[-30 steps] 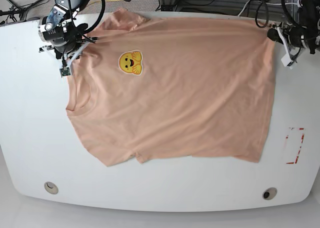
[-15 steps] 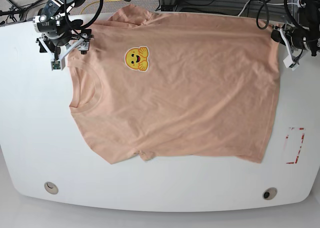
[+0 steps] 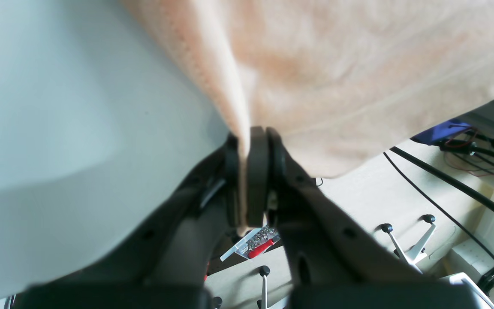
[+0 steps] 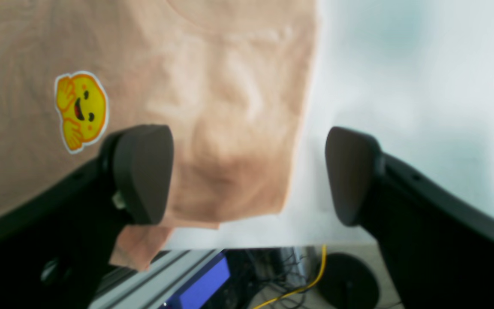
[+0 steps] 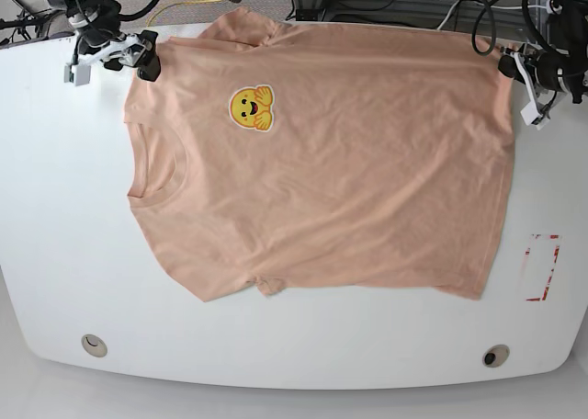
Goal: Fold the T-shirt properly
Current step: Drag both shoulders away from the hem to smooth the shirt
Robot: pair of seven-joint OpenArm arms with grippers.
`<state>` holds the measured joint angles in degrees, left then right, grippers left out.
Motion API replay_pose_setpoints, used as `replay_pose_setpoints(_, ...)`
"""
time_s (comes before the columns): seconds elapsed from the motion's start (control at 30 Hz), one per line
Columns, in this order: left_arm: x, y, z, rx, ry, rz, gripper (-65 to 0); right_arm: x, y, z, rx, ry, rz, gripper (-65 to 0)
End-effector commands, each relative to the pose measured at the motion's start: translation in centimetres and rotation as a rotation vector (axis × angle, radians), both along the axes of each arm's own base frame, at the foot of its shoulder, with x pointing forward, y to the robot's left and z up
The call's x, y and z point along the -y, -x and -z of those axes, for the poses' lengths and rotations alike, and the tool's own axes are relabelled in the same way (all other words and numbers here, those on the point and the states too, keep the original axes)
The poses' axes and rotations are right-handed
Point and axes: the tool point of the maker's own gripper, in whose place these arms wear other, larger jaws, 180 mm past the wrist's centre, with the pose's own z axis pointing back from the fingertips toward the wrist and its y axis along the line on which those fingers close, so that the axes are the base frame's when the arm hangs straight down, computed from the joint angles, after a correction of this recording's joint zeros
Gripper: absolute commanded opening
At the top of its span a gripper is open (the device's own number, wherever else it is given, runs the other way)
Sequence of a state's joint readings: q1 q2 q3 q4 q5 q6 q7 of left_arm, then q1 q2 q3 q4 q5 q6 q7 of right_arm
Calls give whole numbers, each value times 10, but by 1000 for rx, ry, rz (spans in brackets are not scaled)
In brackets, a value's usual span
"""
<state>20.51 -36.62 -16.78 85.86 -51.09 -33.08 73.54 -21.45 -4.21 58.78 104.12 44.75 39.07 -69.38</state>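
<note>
Shirt [image 5: 322, 162] lies spread on your bench [image 5: 64, 254], patch [image 5: 251, 107] up, toward 11 o'clock. Your left end effector [image 3: 249, 141] is clenched on the hem corner at 2 o'clock; your right end effector [image 4: 247, 171] hangs released over the sleeve edge.

- Left gripper [image 3: 247, 180]: jaws pressed together on a pinched fold at the edge of the T-shirt [image 3: 358, 64]; in the base view it sits at the table's far right corner [image 5: 528, 93].
- Right gripper [image 4: 247, 171]: jaws spread wide, empty, pads [image 4: 142, 171] hanging above the shirt's shoulder edge; in the base view it sits at the far left corner [image 5: 110, 56].
</note>
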Motion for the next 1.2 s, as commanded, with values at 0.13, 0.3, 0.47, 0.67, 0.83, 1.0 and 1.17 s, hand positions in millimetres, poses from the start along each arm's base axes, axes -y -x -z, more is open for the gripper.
replay_pose_setpoints(0.13, -7, -8, -9, 25, -16, 7, -650, 16, 12, 9, 16, -76, 38, -119)
replay_pose_setpoints(0.3, -7, -8, -9, 25, -17, 7, -650, 12, 17, 15, 2, -112, 42, -119)
replay_pose_setpoints(0.47, -4, -13, -14, 47, -25, 30, -650, -19, 20, 25, -24, -172, -8, -171)
replay_pose_setpoints(0.67, 7, -20, -23, 89, -27, 72, -650, -44, 29, 33, -53, -222, -36, -355)
replay_pose_setpoints(0.83, 11, -24, -29, 111, -30, 94, -650, -45, 30, 33, -55, -224, -37, -509)
replay_pose_setpoints(1.0, 11, -24, -30, 112, -32, 95, -650, -37, 30, 32, -62, -202, -50, -650)
replay_pose_setpoints(1.17, 10, -24, -30, 111, -37, 96, -650, -35, 36, 33, -100, -195, -73, -629)
